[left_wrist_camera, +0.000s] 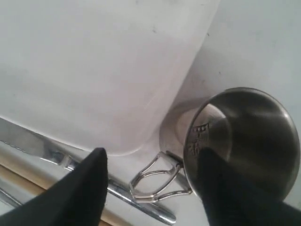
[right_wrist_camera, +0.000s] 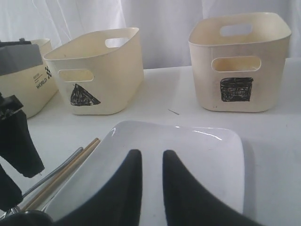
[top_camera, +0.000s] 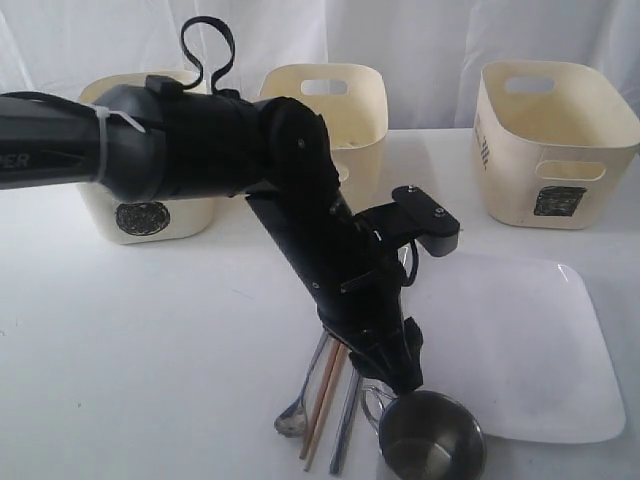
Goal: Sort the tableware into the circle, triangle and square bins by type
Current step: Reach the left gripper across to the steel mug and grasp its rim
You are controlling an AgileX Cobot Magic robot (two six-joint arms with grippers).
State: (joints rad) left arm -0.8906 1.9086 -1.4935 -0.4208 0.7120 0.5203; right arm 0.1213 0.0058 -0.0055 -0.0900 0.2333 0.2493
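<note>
**A:** Where is the steel mug (top_camera: 432, 440) found?

**B:** It is seen upright on the white counter (top_camera: 150, 350), at the bottom of the exterior view. It stands just beside a corner of the large white square plate (top_camera: 520, 350).

**A:** How is the left hand (left_wrist_camera: 153, 162) placed?

**B:** It is lowered over the mug with its fingers spread wide. The wire handle (left_wrist_camera: 157, 181) is seen between them, and one finger is held just above the rim. No firm grip is shown.

**A:** And the right hand (right_wrist_camera: 151, 155)?

**B:** It is held above the plate. Its fingers are parted by a narrow gap, and nothing is held.

**A:** What is laid nearby?

**B:** The spoon (top_camera: 295, 415), chopsticks (top_camera: 322, 410) and knife (top_camera: 345, 425) are laid side by side, with the knife nearest the mug's handle.

**A:** And the bins?

**B:** They are lined up at the back. The circle bin (top_camera: 100, 205) is on the left of the exterior view, the triangle bin (right_wrist_camera: 108, 66) in the middle and the square bin (right_wrist_camera: 240, 52) on the right.
</note>
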